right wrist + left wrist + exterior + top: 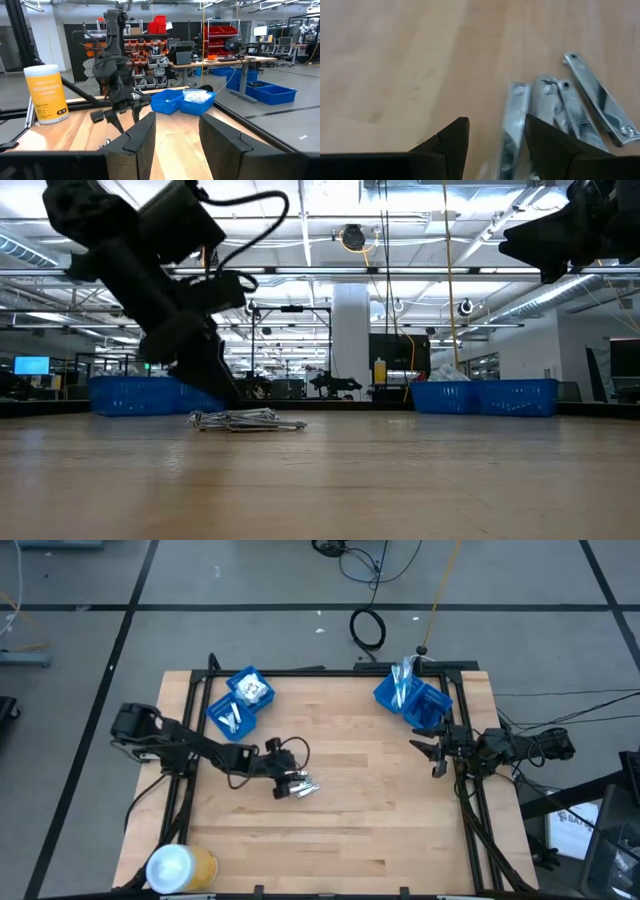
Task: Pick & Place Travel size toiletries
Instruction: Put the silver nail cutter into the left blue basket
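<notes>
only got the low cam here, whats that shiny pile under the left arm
observer: Silver nail clippers, about four, side by side on the table. The left wrist view shows them plainly.
operator: is the left hand on one yet
observer: Not gripped. The left hand is open, with one clipper lying between its fingers.
operator: wheres the right hand
observer: Seen from above, the right hand waits open at the table's right edge, beside the right bins, holding nothing.
</notes>
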`<state>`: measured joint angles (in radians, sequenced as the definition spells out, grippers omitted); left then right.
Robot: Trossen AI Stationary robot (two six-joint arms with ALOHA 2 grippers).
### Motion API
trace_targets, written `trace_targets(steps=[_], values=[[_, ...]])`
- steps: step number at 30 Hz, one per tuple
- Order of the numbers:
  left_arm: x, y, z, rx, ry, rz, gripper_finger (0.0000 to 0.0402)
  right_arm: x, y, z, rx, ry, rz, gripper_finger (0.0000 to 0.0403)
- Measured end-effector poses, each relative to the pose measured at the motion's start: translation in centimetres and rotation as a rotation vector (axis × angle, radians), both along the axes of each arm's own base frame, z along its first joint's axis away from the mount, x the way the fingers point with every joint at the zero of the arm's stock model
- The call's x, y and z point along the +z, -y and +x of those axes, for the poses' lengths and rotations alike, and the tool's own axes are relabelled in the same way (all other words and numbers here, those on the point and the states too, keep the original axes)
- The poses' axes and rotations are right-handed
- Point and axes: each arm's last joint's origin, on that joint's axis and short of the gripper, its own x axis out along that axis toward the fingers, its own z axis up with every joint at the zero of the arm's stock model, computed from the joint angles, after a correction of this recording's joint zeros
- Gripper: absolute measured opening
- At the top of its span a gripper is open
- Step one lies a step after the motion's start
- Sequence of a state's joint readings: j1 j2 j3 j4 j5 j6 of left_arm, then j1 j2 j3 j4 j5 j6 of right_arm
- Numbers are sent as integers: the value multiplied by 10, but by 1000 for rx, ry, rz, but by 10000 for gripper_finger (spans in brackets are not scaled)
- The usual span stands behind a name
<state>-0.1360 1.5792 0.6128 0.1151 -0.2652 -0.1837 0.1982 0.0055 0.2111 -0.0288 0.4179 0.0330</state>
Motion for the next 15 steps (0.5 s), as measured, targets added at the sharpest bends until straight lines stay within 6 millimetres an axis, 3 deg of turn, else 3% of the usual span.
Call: trace_targets(steps=[7, 15], values=[[-20, -1, 6, -26, -37, -10, 186, 0, 0, 0, 0, 1, 0, 139], [-26, -12, 7, 41, -61, -37, 186, 0, 0, 0, 1, 0, 0, 139]])
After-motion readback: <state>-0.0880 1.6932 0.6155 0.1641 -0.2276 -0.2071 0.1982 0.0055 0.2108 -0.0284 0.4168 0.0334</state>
